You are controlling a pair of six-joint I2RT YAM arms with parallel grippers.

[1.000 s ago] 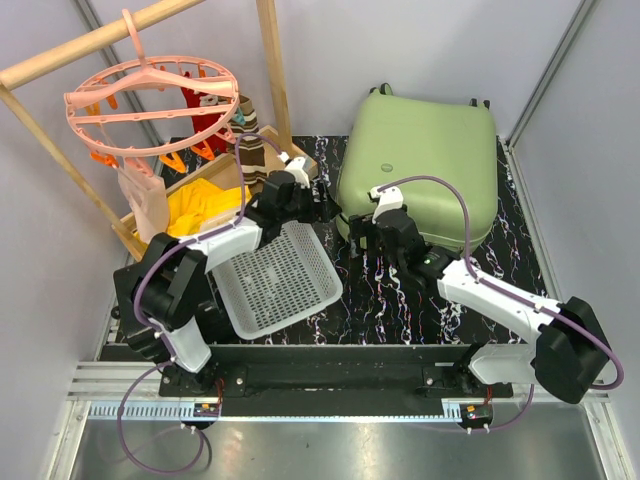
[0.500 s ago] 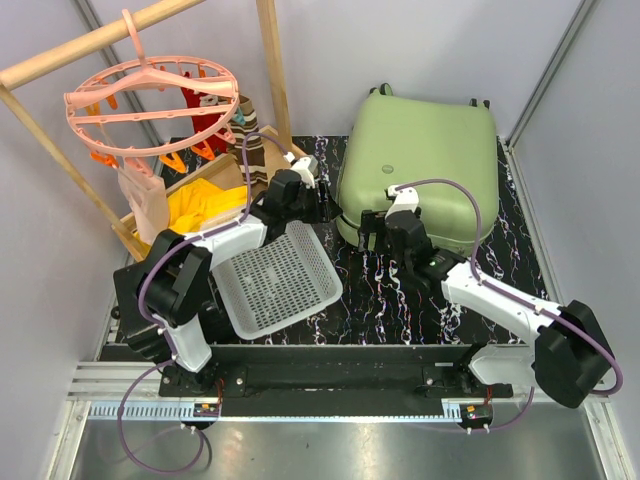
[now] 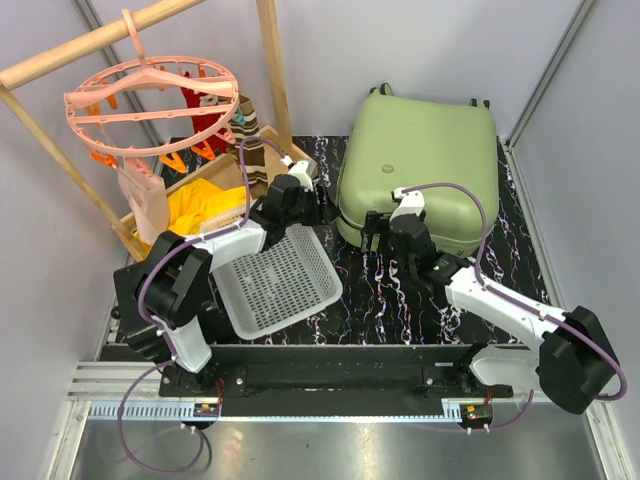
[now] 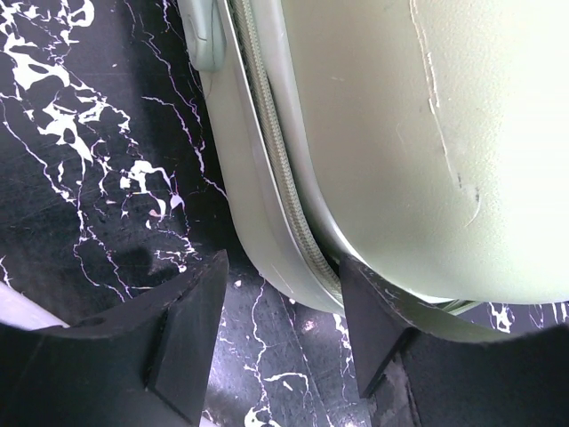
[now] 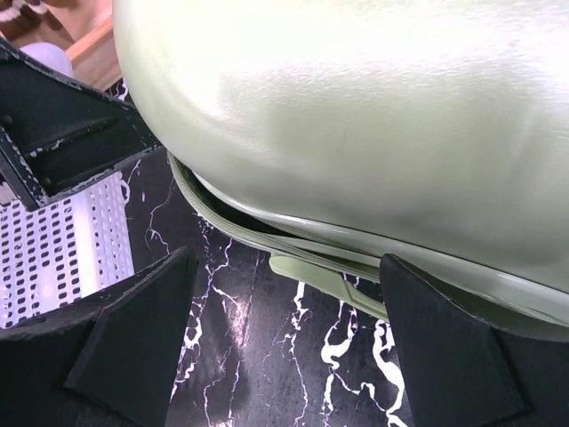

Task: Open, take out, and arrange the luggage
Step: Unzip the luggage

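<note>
The suitcase (image 3: 425, 150) lies flat and closed at the back right of the table (image 3: 370, 300). The right gripper (image 5: 284, 347) is spread wide at its near edge, touching nothing. The left gripper (image 4: 280, 329) straddles the zip rim at the near left corner. I cannot tell whether it pinches the rim.

Wrist views crop the luggage (image 4: 400, 133) to one corner. Top view: right arm (image 3: 405, 235) covers part of its near edge. Can't tell if left hand (image 4: 283, 276) actually grips the rim.
</note>
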